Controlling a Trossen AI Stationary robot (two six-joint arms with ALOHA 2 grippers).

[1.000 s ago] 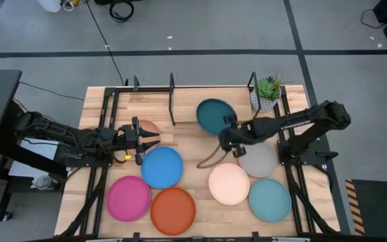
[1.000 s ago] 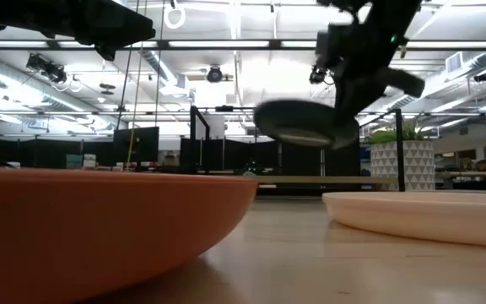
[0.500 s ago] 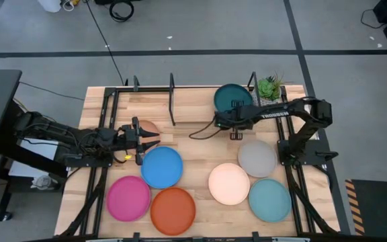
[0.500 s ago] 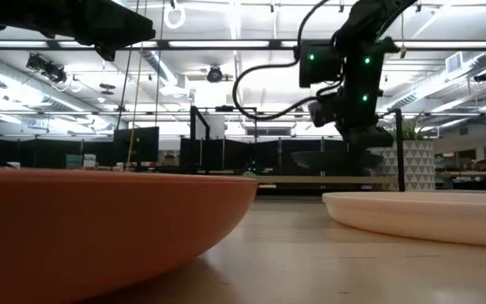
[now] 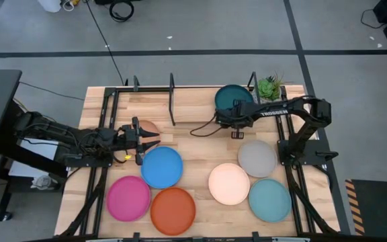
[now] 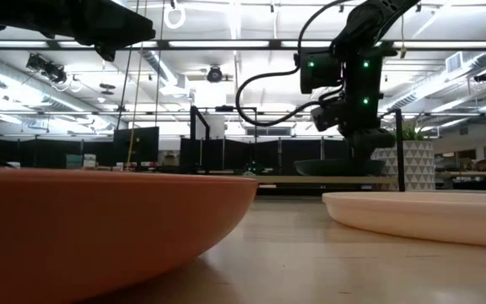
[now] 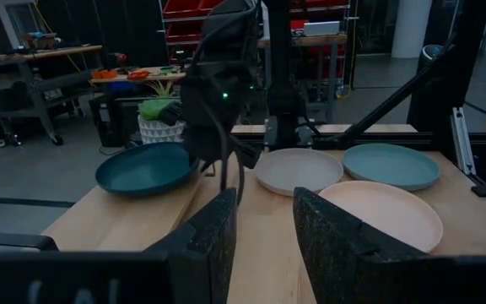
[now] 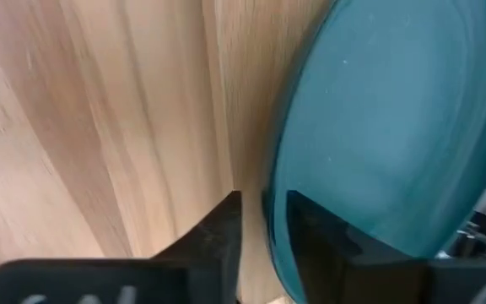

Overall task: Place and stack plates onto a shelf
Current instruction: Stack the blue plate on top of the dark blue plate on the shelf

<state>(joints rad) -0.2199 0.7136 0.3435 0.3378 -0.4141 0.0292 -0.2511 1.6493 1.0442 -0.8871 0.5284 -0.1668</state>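
Observation:
The dark teal plate (image 5: 232, 99) is at the shelf's (image 5: 172, 94) far right end, low over its pale wood base; it also shows in the left wrist view (image 7: 146, 167). My right gripper (image 5: 230, 118) is opening at its near rim. My left gripper (image 5: 150, 140) is open and hovers at the table's left, over the tan plate (image 5: 150, 126), which it partly hides. The blue (image 5: 161, 167), magenta (image 5: 128, 197), orange (image 5: 173, 210), cream (image 5: 229, 183), grey (image 5: 257, 158) and light teal (image 5: 269, 199) plates lie flat on the table. My right gripper is letting go of the dark teal plate's rim (image 8: 270, 211) on its near side, one finger (image 8: 310, 236) on the inside of the plate and one (image 8: 219, 226) on the outside. The fingers come from above, slanting toward the far edge. The plate sits about level (image 6: 336, 166); whether it rests on the shelf base I cannot tell.
A small potted plant (image 5: 269, 89) stands right beside the teal plate at the far right corner. Black upright posts (image 5: 252, 84) of the shelf rise close to the plate. The shelf base to the plate's left (image 5: 193, 101) is bare wood.
My right gripper has carried the dark teal plate toward the far right and down, from above the table's middle to the shelf's right end. The plate, raised and tilted before, now sits low and about level. In the last half second it has hardly moved.

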